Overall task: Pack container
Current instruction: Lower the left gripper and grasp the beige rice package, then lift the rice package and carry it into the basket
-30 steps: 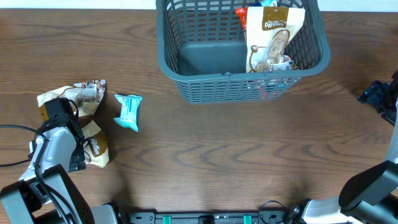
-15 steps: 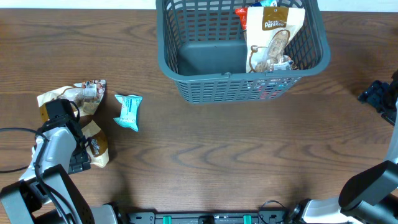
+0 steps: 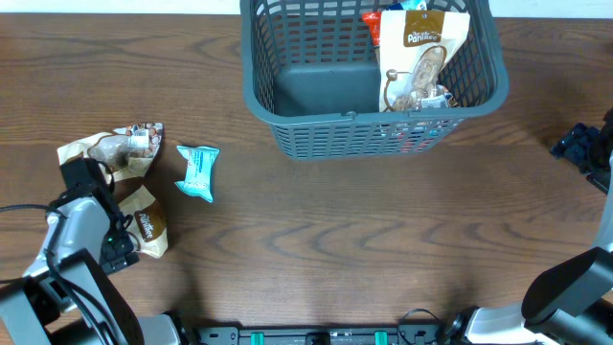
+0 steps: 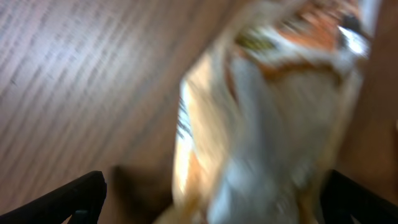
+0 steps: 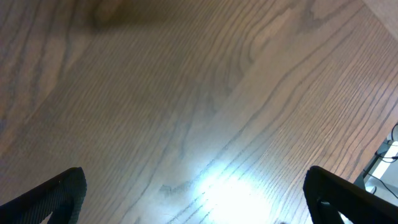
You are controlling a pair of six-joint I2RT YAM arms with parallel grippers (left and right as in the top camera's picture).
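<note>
Near left: hovering with the left end effector [image 4: 217,202] spread wide over crumpled beige-and-brown foil snack packets [image 3: 113,151], blurred in the wrist view, clamping nothing. Near right: hanging with the right end effector [image 5: 199,199] fully spread above the bare brown woodgrain desk [image 3: 383,240], gripping nothing. Mid-left: lying just beside the packets, a small teal plastic wrapper [image 3: 198,172]. Far centre: resting on the desk, the large dark grey slotted plastic container [image 3: 364,134], holding a tan printed pouch [image 3: 421,57] at its right end.
</note>
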